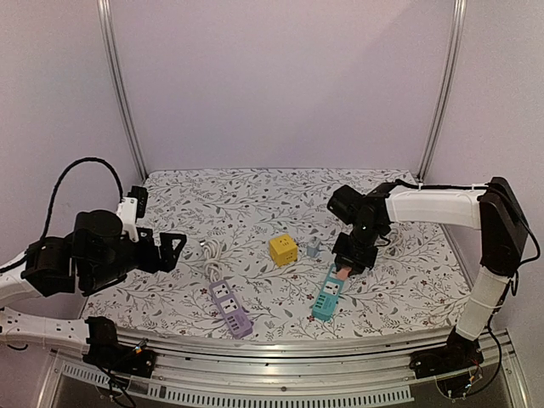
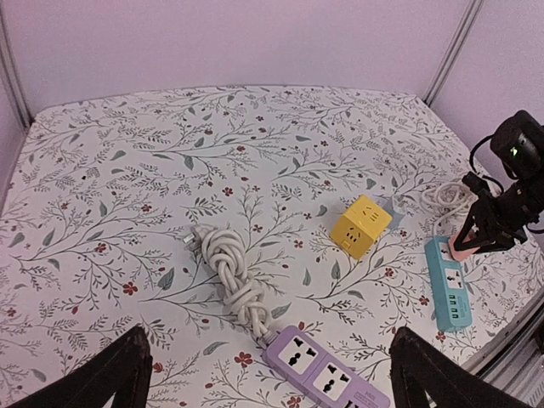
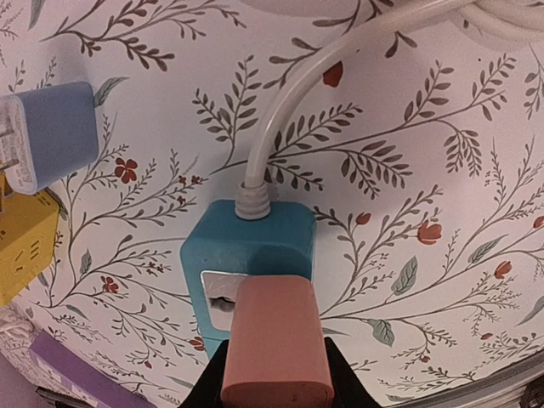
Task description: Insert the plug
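Observation:
My right gripper is shut on a pink plug and holds it over the socket end of a teal power strip. In the right wrist view the plug covers most of the strip's first white socket; I cannot tell whether its pins are in. The strip and the plug also show in the left wrist view. My left gripper is open and empty, held above the table's left side, its fingertips wide apart.
A purple power strip with a knotted white cable lies front centre. A yellow cube socket and a small blue-grey adapter sit mid-table. The teal strip's white cable runs back behind the right arm.

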Controlling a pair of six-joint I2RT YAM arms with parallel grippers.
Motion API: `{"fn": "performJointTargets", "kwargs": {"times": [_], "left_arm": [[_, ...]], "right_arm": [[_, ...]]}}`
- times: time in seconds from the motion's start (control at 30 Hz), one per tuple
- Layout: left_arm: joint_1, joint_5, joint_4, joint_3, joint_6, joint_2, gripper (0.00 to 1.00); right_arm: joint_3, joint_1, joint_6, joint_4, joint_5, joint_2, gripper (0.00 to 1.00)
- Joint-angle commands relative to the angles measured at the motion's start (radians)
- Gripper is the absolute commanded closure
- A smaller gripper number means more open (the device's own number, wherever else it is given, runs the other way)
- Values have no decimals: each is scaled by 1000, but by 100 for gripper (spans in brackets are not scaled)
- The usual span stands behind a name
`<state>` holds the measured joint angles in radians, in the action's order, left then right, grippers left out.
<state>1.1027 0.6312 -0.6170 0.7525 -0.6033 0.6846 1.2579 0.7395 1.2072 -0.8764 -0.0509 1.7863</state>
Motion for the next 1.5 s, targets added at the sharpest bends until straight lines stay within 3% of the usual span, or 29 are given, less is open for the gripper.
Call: {"fn": "performJointTargets", "kwargs": {"times": [0.0, 0.4, 0.77, 1.13, 1.33, 1.47], "left_arm": [[-12, 17, -47, -3, -3, -21, 2], [-12, -13, -72, 55, 39, 58, 2], [-12, -40, -55, 169, 55, 255, 1], [-13, -48, -43, 206, 24, 326, 2], [-13, -39, -62, 255, 9, 365, 2], [-14, -21, -72, 289, 1, 378, 2]], "right_arm": [[3, 9, 28, -73, 45, 90, 100], [-55, 33, 72, -65, 39, 175, 100], [-231, 54, 92, 137, -57, 210, 100], [-366, 49, 92, 329, -101, 60, 100], [-308, 45, 52, 198, -69, 106, 100], [-165, 37, 28, 0, 15, 147, 100]]}}
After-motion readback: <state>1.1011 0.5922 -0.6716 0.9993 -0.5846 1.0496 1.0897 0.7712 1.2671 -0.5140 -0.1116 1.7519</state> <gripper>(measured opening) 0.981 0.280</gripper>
